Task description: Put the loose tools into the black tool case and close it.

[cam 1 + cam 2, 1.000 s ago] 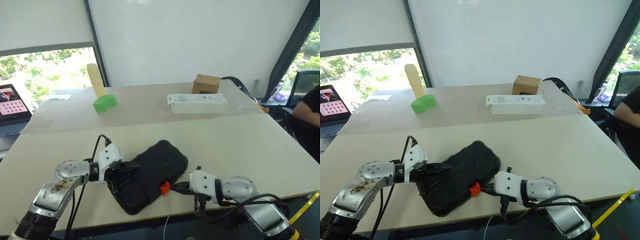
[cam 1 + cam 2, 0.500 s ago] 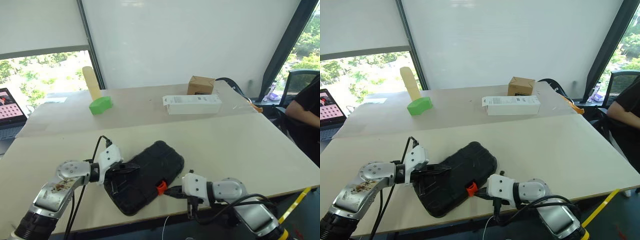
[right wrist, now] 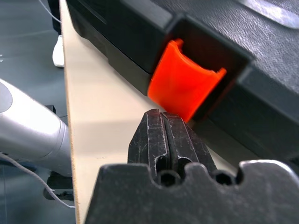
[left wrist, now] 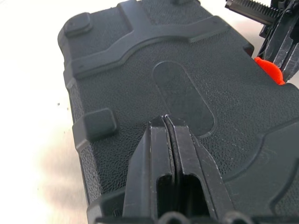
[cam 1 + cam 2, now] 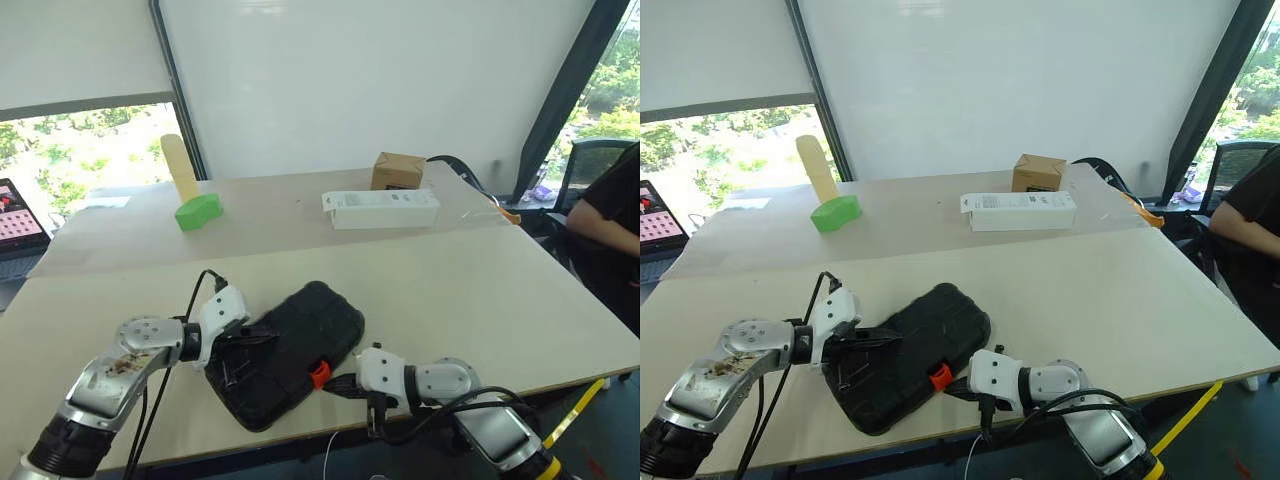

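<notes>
Closing step in hand: black tool case (image 5: 288,352) lies lid-down shut near front edge of worktop (image 5: 470,290), no loose tools visible outside it. Right claw (image 5: 334,383) pinched shut, empty, tip just at case's orange latch (image 3: 183,84); latch looks not snapped home. Left claw (image 4: 167,122) shut, empty, pressing on case's textured lid. Next move, likely: push latch flush while lid held down. Beyond case: white carton (image 5: 381,208), cardboard box (image 5: 398,170), green object (image 5: 198,211).

Tool case (image 5: 290,350) near table's (image 5: 480,290) front edge (carton (image 5: 380,208) behind).
</notes>
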`<state>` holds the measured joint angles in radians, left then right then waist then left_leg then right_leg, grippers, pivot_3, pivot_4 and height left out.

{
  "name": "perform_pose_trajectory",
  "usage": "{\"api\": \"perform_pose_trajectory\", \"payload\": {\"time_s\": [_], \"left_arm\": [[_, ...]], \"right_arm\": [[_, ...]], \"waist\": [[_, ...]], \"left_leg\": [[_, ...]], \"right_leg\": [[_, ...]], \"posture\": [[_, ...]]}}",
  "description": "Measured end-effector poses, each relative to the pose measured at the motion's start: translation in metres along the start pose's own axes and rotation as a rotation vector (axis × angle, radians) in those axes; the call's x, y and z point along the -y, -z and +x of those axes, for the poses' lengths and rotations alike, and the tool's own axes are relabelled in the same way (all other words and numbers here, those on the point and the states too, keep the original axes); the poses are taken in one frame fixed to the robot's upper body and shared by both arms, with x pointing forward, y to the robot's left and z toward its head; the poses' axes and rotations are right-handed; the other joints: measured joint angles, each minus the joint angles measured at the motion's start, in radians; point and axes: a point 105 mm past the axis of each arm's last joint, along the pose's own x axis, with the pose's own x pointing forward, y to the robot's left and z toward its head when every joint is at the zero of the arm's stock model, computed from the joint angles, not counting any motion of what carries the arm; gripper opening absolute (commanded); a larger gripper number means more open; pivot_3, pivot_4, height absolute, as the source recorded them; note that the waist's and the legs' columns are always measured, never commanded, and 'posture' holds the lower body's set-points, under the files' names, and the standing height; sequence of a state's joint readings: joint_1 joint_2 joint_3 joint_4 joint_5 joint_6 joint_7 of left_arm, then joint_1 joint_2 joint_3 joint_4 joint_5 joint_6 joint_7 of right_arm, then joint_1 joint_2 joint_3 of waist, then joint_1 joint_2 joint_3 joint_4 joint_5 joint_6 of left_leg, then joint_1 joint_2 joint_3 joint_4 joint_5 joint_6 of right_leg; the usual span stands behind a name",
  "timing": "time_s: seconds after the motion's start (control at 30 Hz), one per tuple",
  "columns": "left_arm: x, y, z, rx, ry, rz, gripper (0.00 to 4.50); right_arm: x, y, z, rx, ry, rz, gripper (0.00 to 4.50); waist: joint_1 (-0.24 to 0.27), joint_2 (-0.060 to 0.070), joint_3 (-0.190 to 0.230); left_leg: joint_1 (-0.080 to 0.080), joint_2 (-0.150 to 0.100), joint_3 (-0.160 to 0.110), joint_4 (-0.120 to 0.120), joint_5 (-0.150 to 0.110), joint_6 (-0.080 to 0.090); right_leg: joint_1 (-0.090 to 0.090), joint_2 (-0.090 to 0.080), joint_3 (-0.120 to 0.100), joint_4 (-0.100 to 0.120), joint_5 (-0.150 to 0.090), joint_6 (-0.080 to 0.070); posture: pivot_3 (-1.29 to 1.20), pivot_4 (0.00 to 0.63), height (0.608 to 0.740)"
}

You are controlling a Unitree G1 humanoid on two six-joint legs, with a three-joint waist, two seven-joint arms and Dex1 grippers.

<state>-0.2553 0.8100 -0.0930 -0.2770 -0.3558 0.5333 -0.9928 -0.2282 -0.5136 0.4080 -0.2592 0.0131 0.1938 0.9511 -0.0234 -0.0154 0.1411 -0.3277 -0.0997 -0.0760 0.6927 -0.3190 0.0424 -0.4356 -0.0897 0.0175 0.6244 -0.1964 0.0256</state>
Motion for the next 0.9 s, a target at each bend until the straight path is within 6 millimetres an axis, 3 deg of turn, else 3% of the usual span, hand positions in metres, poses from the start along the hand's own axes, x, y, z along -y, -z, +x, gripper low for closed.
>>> {"api": "perform_pose_trajectory", "payload": {"time_s": [0.2,0.77,0.9], "left_arm": [[0.001,0.005,-0.002,-0.021,-0.010,-0.014,0.08],[-0.001,0.015,-0.007,-0.020,-0.057,-0.044,0.08],[0.004,0.020,-0.014,0.133,-0.080,-0.071,0.08]], "right_arm": [[0.002,0.000,0.002,0.004,0.005,0.003,0.00],[0.009,0.000,0.015,0.009,-0.005,0.031,0.00],[0.013,-0.013,-0.007,0.078,0.022,0.037,0.00]], "waist": [[-0.006,0.001,-0.001],[-0.015,0.010,-0.011],[-0.015,0.011,-0.012]], "left_leg": [[0.015,0.006,0.001,-0.004,-0.010,0.004],[0.023,0.012,0.002,-0.012,-0.011,-0.001],[0.018,0.014,0.002,-0.014,-0.010,-0.005]], "right_leg": [[0.014,0.005,0.000,-0.003,-0.003,-0.001],[0.016,0.012,0.002,-0.004,-0.006,0.001],[0.011,0.011,0.003,-0.006,-0.005,-0.005]], "posture": [[0.00,0.150,0.740],[0.00,0.150,0.740],[0.00,0.150,0.740]]}}
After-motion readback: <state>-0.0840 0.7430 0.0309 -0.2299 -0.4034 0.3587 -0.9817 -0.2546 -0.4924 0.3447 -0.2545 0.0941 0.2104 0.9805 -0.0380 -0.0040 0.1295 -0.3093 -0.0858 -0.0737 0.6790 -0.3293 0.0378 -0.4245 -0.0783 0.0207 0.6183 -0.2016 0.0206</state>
